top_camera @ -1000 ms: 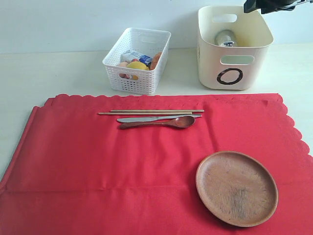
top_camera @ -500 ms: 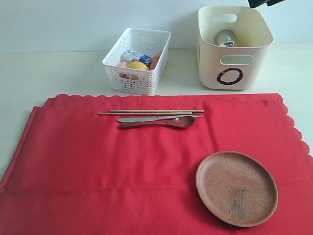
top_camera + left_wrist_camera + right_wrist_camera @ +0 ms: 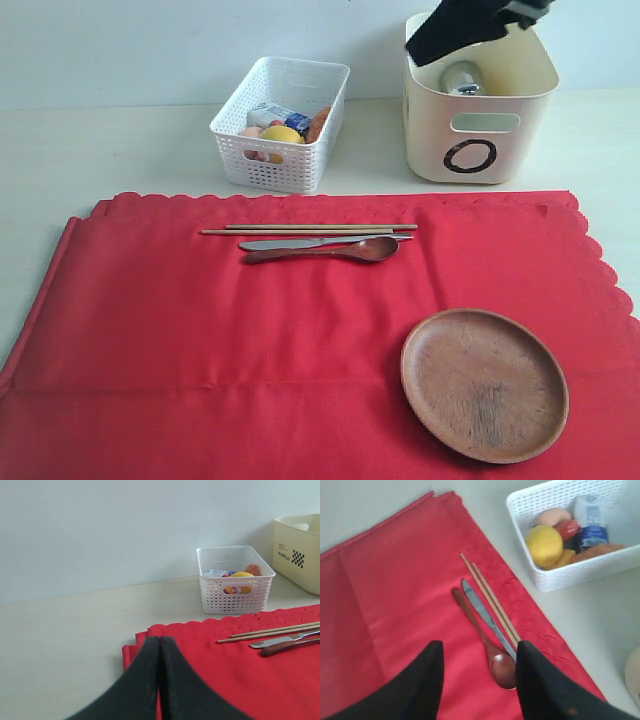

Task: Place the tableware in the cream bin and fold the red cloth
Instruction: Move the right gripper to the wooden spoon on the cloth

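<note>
Lower now over the smooth cream bin [image 3: 428, 140], the black right claw [image 3: 480, 649] gapes empty, left claw [image 3: 159, 645] pressed closed.

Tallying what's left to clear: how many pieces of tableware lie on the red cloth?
5: two chopsticks, a knife and a spoon together near the far edge of the cloth, and a plate at the near right corner. None seems hidden.

my right gripper [image 3: 479, 652] hangs up high at the back, tilted, its two black fingers wide apart. my left gripper [image 3: 160, 641] is raised too, its two black fingers pressed tight together.
</note>
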